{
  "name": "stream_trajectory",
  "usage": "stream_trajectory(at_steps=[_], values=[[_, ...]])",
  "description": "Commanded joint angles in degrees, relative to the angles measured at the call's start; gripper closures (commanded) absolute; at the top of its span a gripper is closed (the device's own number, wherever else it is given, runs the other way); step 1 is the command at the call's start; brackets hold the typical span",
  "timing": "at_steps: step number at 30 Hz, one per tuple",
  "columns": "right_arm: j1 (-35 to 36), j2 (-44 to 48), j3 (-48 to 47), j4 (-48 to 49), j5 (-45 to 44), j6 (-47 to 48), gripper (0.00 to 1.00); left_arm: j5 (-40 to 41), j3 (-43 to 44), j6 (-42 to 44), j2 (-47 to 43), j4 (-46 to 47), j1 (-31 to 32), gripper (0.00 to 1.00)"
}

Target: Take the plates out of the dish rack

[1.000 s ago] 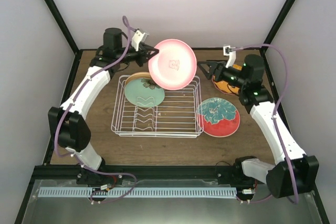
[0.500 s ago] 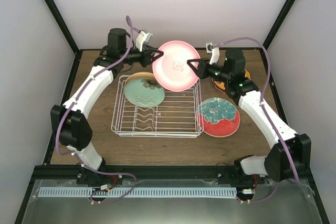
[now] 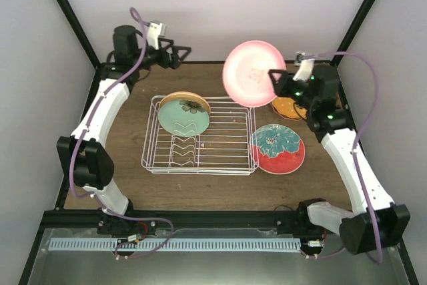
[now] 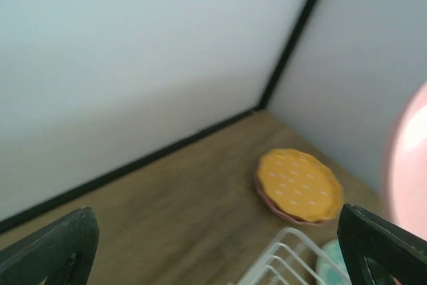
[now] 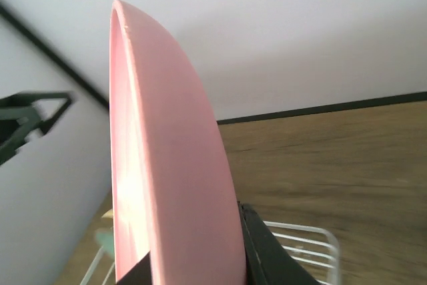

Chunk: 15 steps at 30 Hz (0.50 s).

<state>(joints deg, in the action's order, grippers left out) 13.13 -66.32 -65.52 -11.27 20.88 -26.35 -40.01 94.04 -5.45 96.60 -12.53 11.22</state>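
Grips a pink plate (image 3: 253, 73) by its edge in the closed right jaws, upright in the air above the far right corner of the dish rack (image 3: 200, 171). Holds the left jaws wide apart, empty, over the far left of the bench (image 3: 133, 131). Shows a teal plate (image 3: 183, 115) standing in the rack.

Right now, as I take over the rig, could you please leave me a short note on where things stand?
Left gripper: open, empty, raised by the back-left corner.
Right gripper: shut on the pink plate, held in the air near the dish rack's back-right corner.
Done: red-and-teal plate and dotted orange plate lie on the table right of the rack.
Left: set down the pink plate; the teal plate, another rim behind it, stands in the rack.
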Motion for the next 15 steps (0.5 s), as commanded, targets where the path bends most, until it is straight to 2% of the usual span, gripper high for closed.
stream_trajectory(at_steps=[1, 4, 8, 15], values=[[-8.5, 4.8, -3.6, -13.7, -7.5, -3.9, 0.92, 5.6, 2.9, 1.7, 0.2, -0.9, -5.7, 0.00], [-13.4, 6.6, -2.7, -23.4, -7.8, -4.2, 0.92, 8.3, 3.1, 3.4, -0.1, -2.9, -9.3, 0.00], [-16.5, 8.2, 1.3, -29.8, -7.7, -4.7, 0.92, 9.4, 2.8, 4.6, -0.4, -4.8, -12.5, 0.00], [-19.9, 10.5, 9.8, -32.7, -10.8, -7.6, 0.91, 9.3, 1.5, 5.5, -1.6, -6.2, -13.9, 0.00]])
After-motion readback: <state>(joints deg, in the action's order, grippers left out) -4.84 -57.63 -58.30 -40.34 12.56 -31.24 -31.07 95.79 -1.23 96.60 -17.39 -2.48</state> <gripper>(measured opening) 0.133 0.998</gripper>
